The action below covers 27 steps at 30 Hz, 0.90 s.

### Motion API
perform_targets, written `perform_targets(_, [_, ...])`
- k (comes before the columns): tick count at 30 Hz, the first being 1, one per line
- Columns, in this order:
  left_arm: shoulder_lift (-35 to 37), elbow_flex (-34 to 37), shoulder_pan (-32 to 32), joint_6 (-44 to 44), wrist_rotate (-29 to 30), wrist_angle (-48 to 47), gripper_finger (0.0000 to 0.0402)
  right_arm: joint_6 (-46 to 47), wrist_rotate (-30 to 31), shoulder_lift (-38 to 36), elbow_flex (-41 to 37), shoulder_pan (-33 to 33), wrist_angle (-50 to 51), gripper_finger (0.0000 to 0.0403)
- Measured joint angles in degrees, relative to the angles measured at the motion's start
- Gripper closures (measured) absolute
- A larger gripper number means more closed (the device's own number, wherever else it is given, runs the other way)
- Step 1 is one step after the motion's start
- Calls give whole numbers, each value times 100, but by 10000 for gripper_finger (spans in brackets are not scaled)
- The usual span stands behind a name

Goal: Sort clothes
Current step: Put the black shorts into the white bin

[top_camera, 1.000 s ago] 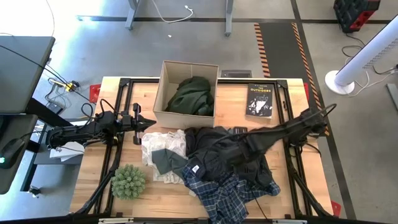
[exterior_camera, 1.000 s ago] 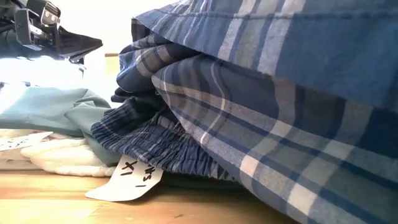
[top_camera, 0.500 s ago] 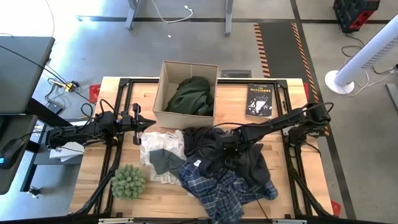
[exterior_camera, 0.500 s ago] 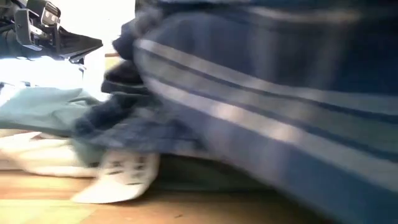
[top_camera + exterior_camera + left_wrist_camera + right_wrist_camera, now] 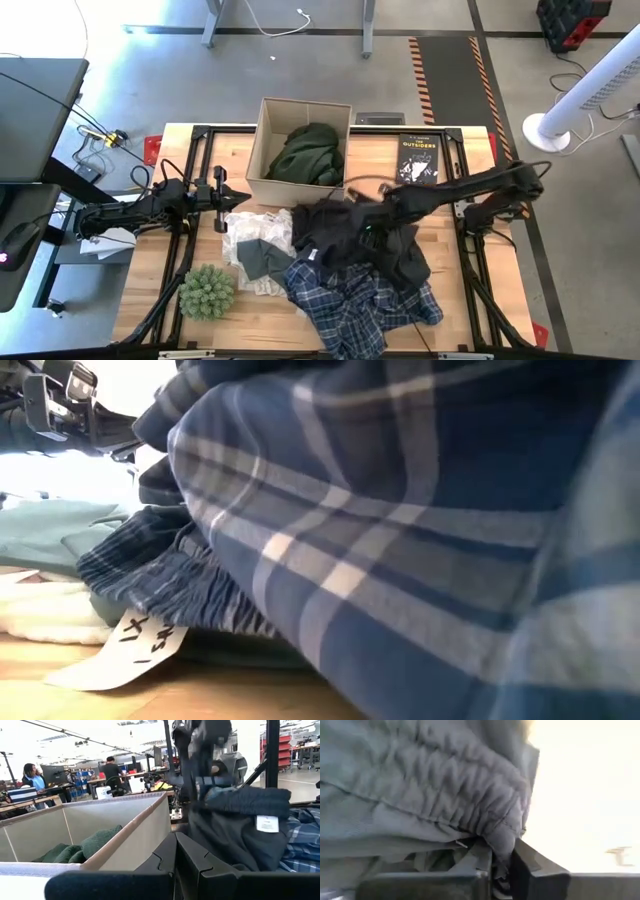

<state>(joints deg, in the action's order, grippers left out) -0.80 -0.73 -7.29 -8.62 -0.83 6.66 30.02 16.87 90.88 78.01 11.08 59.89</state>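
Note:
A heap of clothes lies mid-table: a black garment (image 5: 350,240) on top, blue-and-white plaid (image 5: 360,305) toward the near edge, and grey (image 5: 262,260) and white (image 5: 248,232) pieces to its left. My right gripper (image 5: 368,212) reaches in from the right and is shut on the black garment. A dark green garment (image 5: 310,152) lies in the cardboard box (image 5: 262,150). My left gripper (image 5: 238,197) waits shut beside the box's near left corner. My right gripper pinches a gathered, ribbed edge of the black garment (image 5: 502,837) between its two fingers, slanting down from the table's right side. In the left wrist view the garment (image 5: 235,830) hangs bunched below the gripper, its lower part still on the heap.
A spiky green plant ball (image 5: 207,290) sits at the near left. A black book (image 5: 417,160) lies at the far right. The plaid cloth (image 5: 380,540) fills the low view, with a paper tag (image 5: 130,650) on the table beneath it.
My right gripper has swept left into the heap, then drawn back toward the far edge and the box. The black garment's upper part has bunched up under it. The plaid piece and its tag have slid toward the table's left.

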Motion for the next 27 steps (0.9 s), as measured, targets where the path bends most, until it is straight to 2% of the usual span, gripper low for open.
perform_targets(3, [0, 0, 0, 2, 1, 0, 400, 57, 697, -401, 801, 178, 431, 386])
perform_targets(7, [0, 0, -1, 1, 0, 0, 400, -404, 1850, -873, 1756, 406, 191, 386])
perform_targets(10, [0, 0, -2, 0, 1, 0, 400, -1406, 2695, -1083, 2309, 511, -747, 386])
perform_targets(13, [0, 0, -2, 2, 1, 0, 400, -3103, 2857, -1200, 2657, 457, -2511, 387])
perform_targets(16, [0, 0, 0, 2, 1, -1, 400, -4859, 2295, -1203, 2840, 216, -4707, 387])
perform_targets(20, [0, 0, -2, 0, -1, 0, 400, -6160, 553, -1027, 2929, -387, -7325, 382])
perform_targets(22, [0, 0, 0, 0, 1, 0, 400, -6237, -425, -868, 2929, -826, -8324, 381])
perform_targets(24, [0, 0, -2, 0, 1, 0, 400, -5972, -1039, -648, 2929, -1301, -9062, 381])
perform_targets(27, [0, 0, -2, 0, -1, 0, 400, -5238, -1139, -277, 2929, -2041, -9371, 382])
